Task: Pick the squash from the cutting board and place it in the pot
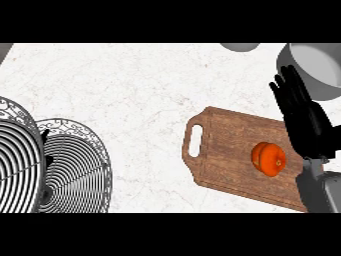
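Head view showed the right hand (pixel 306 125) over the right end of the cutting board (pixel 225 150), palm edge turned toward the squash (pixel 269 159). Fingers (pixel 291 95) were straight and close together, pointing away from the robot toward the pot (pixel 313 89), tips overlapping its near wall in the view. They were curled round nothing. Squash was orange and roundish, lying on the board's right half, just left of the hand, with a thin strip of wood showing between them. Board was brown wood, sat at an angle on the white marbled counter (pixel 129 85), handle slot (pixel 195 140) at its left end. Pot was grey, at the far right corner of the counter beyond the board, cut off by the view's edge. Another grey rounded object (pixel 239 46) was only partly visible at the top edge; could not tell what it was. Two round wire racks (pixel 77 165) stood at the left, well apart from the board. Grey forearm (pixel 335 192) came in from the lower right. Left hand showed only its fingertips, between the racks.
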### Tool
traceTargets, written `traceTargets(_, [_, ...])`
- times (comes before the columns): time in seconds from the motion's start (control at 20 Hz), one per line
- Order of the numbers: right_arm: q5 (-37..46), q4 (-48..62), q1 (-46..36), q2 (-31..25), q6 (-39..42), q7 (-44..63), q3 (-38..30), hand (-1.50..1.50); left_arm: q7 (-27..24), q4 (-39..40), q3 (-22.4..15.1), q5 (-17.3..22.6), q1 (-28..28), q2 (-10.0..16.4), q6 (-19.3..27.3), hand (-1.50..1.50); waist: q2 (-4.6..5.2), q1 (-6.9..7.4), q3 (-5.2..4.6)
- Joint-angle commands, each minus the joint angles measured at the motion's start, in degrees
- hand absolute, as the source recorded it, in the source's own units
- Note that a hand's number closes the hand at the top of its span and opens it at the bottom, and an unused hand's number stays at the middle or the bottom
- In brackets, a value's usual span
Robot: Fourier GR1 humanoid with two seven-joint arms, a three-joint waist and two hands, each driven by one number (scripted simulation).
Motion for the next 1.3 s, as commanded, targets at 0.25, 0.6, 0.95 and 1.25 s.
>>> traceTargets(0.25, [-7.9, 5.9, 22.7, 10.0, -12.7, -3.7, -13.5, 1.50, -1.6, -2.3, 9.4, 6.3, 1.5, -0.1, 4.0, 0.00, -4.05, -6.63, 0.84])
traceTargets(0.6, [14.2, 1.0, 32.4, 11.7, -34.1, -25.1, -9.6, -1.50, 1.7, -5.9, 8.2, 7.7, 3.3, -0.8, 5.2, 0.00, -3.99, -6.50, 0.47])
traceTargets(0.95, [13.1, -7.8, 46.1, 9.7, -29.4, -25.0, -1.3, -1.50, 3.7, -7.7, 6.9, 5.9, 1.2, -0.4, 4.1, 0.00, -3.56, -3.60, 0.27])
traceTargets(1.25, [16.3, -13.8, 43.5, -0.4, -26.4, -8.0, 0.5, -1.50, 7.8, -10.7, 6.6, 6.6, -0.5, 0.2, 3.2, 0.00, -3.26, -2.39, 0.27])
